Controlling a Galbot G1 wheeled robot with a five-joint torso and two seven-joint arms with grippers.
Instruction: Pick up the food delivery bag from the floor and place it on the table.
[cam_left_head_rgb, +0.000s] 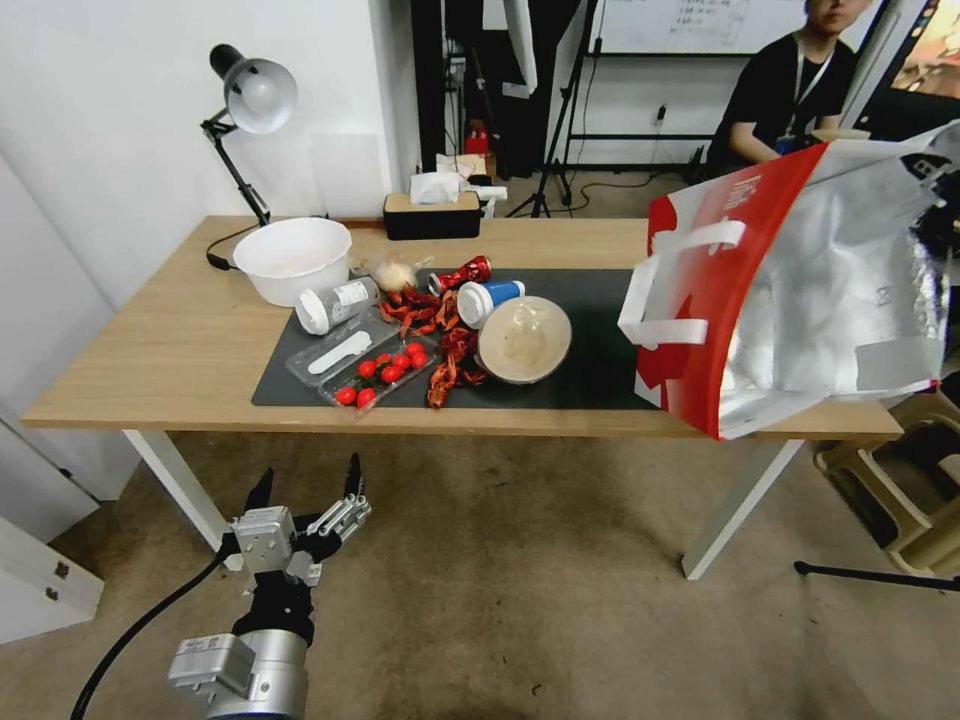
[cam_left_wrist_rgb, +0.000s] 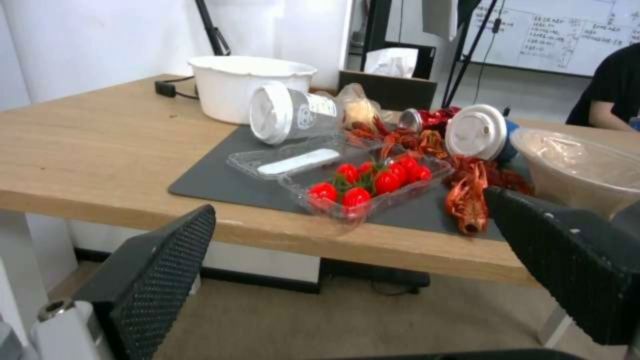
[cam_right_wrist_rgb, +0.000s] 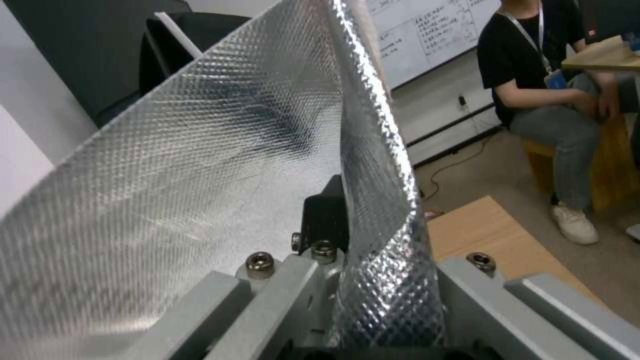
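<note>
Heads up, your right tool (cam_right_wrist_rgb: 353, 280) is clamped on foil rim of food bag (cam_left_head_rgb: 800, 290). Bag hangs tilted in air over right end of tabletop (cam_left_head_rgb: 150, 350), open mouth facing you, red side and white straps toward the clutter. Can't tell if its bottom corner touches the wood. Your left tool (cam_left_head_rgb: 305, 487) is spread wide, low in front of tabletop edge, holding nothing. On grey mat (cam_left_head_rgb: 600, 360): tomato tray (cam_left_wrist_rgb: 367, 185), crayfish (cam_left_wrist_rgb: 467, 200), 2 tipped cups. White bowl (cam_left_head_rgb: 292, 258) sits beside mat.
</note>
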